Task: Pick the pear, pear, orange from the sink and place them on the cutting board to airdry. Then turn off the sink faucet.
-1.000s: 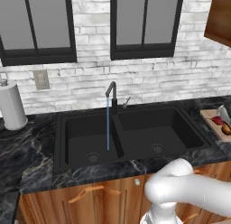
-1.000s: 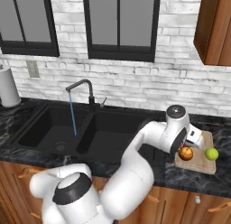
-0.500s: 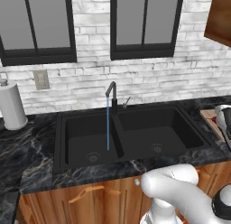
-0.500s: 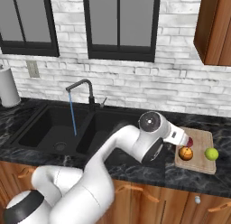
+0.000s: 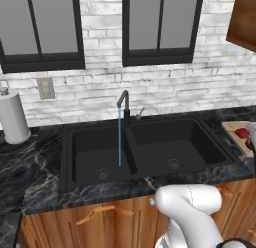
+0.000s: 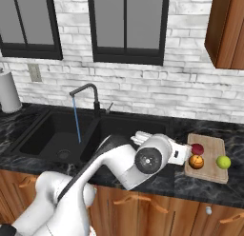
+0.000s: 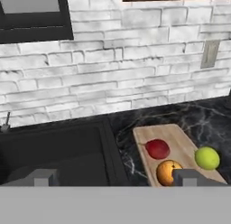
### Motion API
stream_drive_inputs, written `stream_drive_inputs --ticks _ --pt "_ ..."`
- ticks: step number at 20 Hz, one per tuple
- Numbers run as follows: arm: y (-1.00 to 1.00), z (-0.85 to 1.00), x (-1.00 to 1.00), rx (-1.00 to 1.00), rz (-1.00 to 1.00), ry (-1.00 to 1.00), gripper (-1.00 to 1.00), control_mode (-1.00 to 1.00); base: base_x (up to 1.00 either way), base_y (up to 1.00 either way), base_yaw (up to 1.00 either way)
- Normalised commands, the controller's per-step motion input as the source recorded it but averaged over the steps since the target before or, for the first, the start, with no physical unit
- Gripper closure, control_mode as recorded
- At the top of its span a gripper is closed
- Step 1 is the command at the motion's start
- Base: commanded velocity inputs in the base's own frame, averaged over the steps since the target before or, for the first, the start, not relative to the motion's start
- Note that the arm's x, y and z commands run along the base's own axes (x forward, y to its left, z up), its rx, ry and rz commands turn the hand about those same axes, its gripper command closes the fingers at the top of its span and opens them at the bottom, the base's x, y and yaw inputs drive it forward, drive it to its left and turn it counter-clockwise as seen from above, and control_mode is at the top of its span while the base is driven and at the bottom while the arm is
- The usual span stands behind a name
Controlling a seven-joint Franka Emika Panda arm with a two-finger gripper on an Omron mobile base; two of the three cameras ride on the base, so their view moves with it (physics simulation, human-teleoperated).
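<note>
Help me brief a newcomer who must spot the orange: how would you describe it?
Right of the black sink lies a tan cutting board with three fruits. The orange sits at its near edge, beside the dark red pear and left of the yellow-green pear; only it is bright orange.

On the cutting board [image 7: 180, 142] sit a red pear [image 7: 158, 148], an orange [image 7: 166, 171] and a green pear [image 7: 207, 157], beside the black sink [image 7: 58, 151].
</note>
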Motion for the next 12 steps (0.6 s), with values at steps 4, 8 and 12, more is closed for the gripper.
stream_drive_inputs --ticks 4,8,12 --pt "0.43 0.48 -0.52 -0.07 0.01 -0.29 -1.0 -1.0 0.0 0.0 0.0" --pt "0.59 0.79 0.01 -0.08 0.0 -0.05 -1.0 -1.0 0.0 0.0 0.0" --pt "0.27 0.22 0.0 -0.05 -0.08 0.16 -1.0 -1.0 0.0 0.0 0.0"
